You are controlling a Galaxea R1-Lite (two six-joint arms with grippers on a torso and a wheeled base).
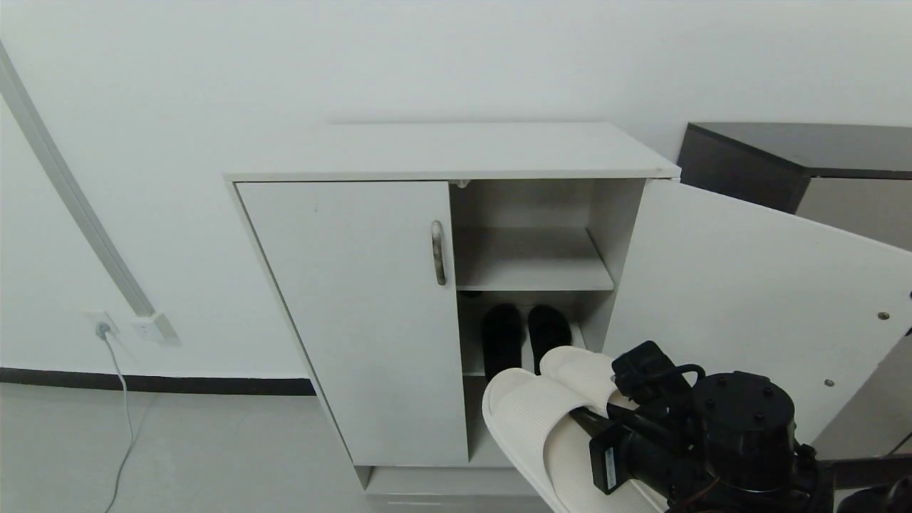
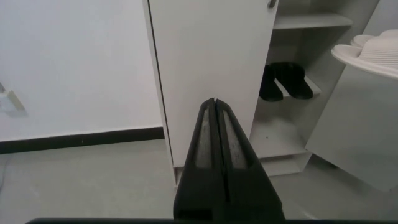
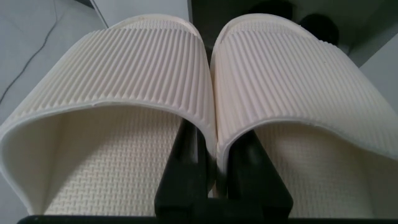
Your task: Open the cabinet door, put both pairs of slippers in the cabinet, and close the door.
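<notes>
- Just in front of the open side of the cabinet (image 1: pixel 456 149), a pair of white slippers (image 1: pixel 541 420) hangs in the air, side by side and touching, with their ribbed straps facing up.
- The right gripper (image 3: pixel 214 180) clamps them: one dark finger (image 3: pixel 186 155) goes under each strap, and the two inner walls of the slippers are pinched between the fingers.
- From the left wrist view, the same white pair (image 2: pixel 373 50) shows at the edge, level with the cabinet's upper part.
- Inside, a pair of black slippers (image 1: pixel 527 335) sits side by side on the middle shelf, below the bare upper shelf (image 1: pixel 531 260) and above the bottom compartment.
- The right door (image 1: pixel 748 299) is swung wide open, its inner face turned to the camera, just beside the held slippers.
- The left door (image 1: pixel 356 313) is shut, with a metal handle (image 1: pixel 438 253) upright along its inner edge.
- The left gripper (image 2: pixel 214 106) hangs low in front of the shut left door, well apart from it, with its two fingers pressed together on nothing.
- A dark piece of furniture (image 1: pixel 784 157) stands past the open door.
- On the white wall to the left, a socket (image 1: pixel 103 328) carries a plug, and its grey cable (image 1: pixel 125 420) drops to the pale floor (image 1: pixel 178 449) across a black skirting strip (image 1: pixel 157 385).
</notes>
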